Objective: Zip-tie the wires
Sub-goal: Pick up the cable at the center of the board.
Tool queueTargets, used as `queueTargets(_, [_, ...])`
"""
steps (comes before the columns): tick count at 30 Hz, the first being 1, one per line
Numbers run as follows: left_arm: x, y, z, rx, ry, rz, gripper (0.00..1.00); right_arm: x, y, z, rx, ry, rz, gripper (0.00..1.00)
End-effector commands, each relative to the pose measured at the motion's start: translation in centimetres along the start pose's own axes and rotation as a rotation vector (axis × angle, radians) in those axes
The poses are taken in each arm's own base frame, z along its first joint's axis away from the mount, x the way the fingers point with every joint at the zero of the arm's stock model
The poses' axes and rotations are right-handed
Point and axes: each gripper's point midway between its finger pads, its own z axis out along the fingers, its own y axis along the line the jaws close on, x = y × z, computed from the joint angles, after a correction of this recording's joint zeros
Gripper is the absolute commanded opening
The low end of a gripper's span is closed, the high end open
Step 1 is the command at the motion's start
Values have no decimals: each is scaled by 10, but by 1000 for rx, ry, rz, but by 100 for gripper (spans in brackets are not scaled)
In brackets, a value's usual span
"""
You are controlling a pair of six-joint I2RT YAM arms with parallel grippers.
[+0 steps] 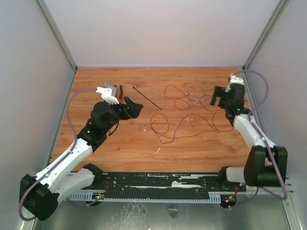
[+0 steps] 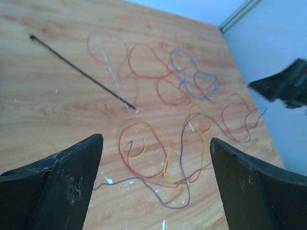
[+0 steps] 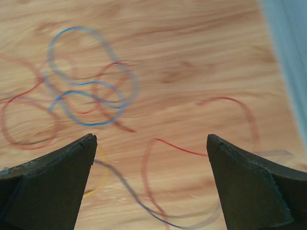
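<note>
Left tool [image 1: 133, 108]: two black, scuffed, wedge-shaped fingers, spread wide, nothing between them. It stands to the left of the wires [image 1: 184, 103], apart from them and pointed their way.

Right tool [image 1: 218, 98]: same black wedge fingers, likewise spread and empty. It hangs over the right edge of the wires, with loose strands showing in its gap in the right wrist view.

The wires: very thin, limp strands in red, maroon, purple-blue, orange and yellow. They lie in open loops and curls, crossing one another, flat on the desk [image 1: 120, 148].

Zip tie [image 1: 147, 98]: a thin, straight, dark strip lying flat on a slant at the left edge of the wires. Its plain tip reaches the outermost pale loops; its small head is at the end farthest from the wires.

Desk: orange-brown wood-grain board, flecked with small white marks beneath the wires.
</note>
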Motion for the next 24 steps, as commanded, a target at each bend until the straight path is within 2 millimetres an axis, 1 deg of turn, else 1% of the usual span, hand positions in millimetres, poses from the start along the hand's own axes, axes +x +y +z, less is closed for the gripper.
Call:
queueTargets(1, [-41, -11, -15, 10, -94, 29, 98, 0, 85, 23, -231, 47, -35, 99])
queueTargets(3, [-45, -12, -19, 13, -105, 29, 98, -1, 114, 35, -291, 59, -47, 99])
queueTargets(4, [-46, -12, -21, 13, -109, 28, 98, 5, 126, 44, -320, 77, -43, 99])
queueTargets(5, [-46, -12, -23, 12, -108, 27, 98, 7, 137, 51, -350, 85, -31, 99])
queueTargets(6, [-46, -11, -25, 12, -112, 25, 98, 3, 145, 58, -366, 88, -14, 98])
queueTargets(9, [-43, -8, -29, 2, -108, 21, 98, 9, 157, 84, -361, 133, -4, 95])
queueTargets(11, [-41, -6, -30, -3, -107, 19, 98, 11, 164, 98, -366, 146, -6, 92])
queueTargets(15, [-35, 0, -31, -19, -102, 15, 98, 12, 183, 117, -400, 169, -13, 86])
queueTargets(18, [-33, 2, -30, -26, -95, 16, 98, 12, 194, 131, -400, 180, -29, 84])
queueTargets(20, [-29, 3, -29, -26, -85, 13, 98, 11, 197, 142, -375, 185, -39, 83])
queueTargets(21, [-28, 3, -28, -25, -80, 10, 98, 15, 196, 149, -355, 195, -49, 83])
queueTargets(22, [-28, 3, -28, -25, -78, 8, 98, 10, 194, 153, -328, 190, -58, 83])
queueTargets(23, [-27, 4, -28, -25, -76, 8, 98, 13, 192, 161, -299, 195, -69, 82])
queueTargets(24, [-25, 4, -28, -26, -74, 7, 98, 11, 190, 165, -279, 190, -78, 83])
